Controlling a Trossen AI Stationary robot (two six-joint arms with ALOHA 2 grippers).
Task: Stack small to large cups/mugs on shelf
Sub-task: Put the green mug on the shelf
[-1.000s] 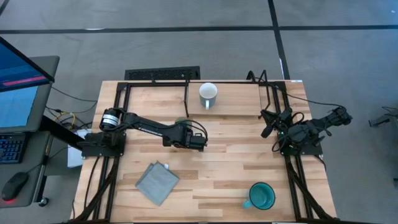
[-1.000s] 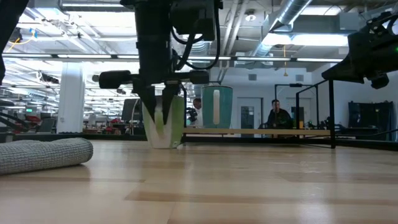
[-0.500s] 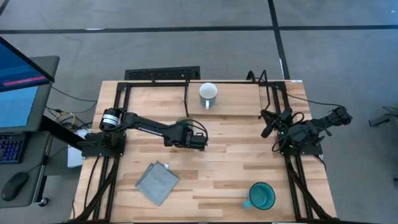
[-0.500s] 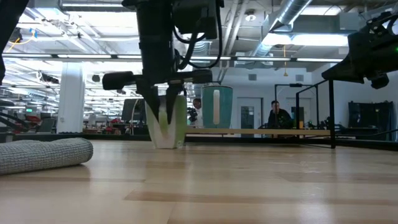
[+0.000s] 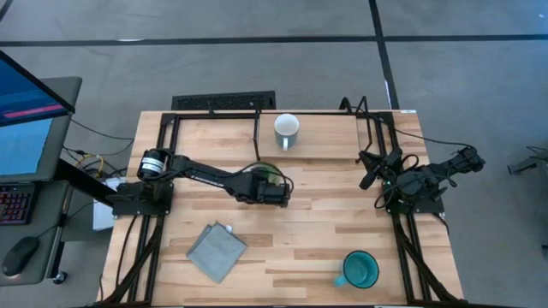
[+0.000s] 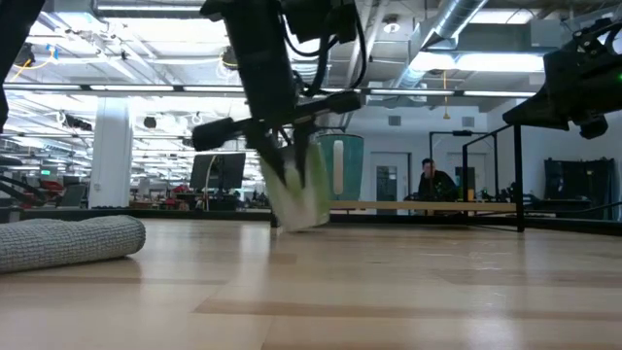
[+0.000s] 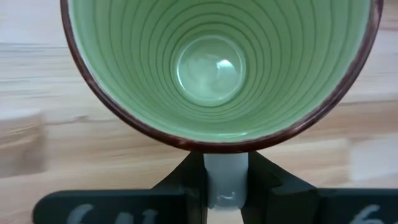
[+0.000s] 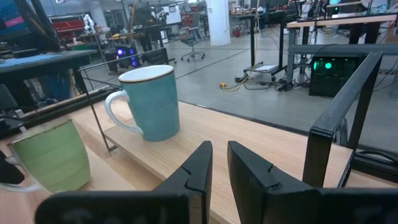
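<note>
Since one second ago, the left end effector point(image 5: 272, 190) has carried the light green ceramic mug with a pale outside and a dark rim point(image 6: 301, 185) a little to the right, and in the low view the mug now leans and seems just off the wooden tabletop point(image 5: 308, 231), where before it stood upright. The fingers point(image 7: 186, 183) are pressed onto the pale handle, one on each side, nearly together. To do this step well, I think the arm should raise the mug higher than the edge of the low light-wood shelf on thin black legs point(image 8: 205, 146), make it upright again, and keep the grip firm, because a handle hold lets the mug swing. A white-rimmed mug with a blue-green outside point(image 8: 152, 102) stands on the shelf already, so the green mug needs care there. The larger teal mug point(image 5: 360, 269) waits near the front edge. The right end effector point(image 8: 214, 165) rests at the right side with fingers slightly apart, holding nothing.
</note>
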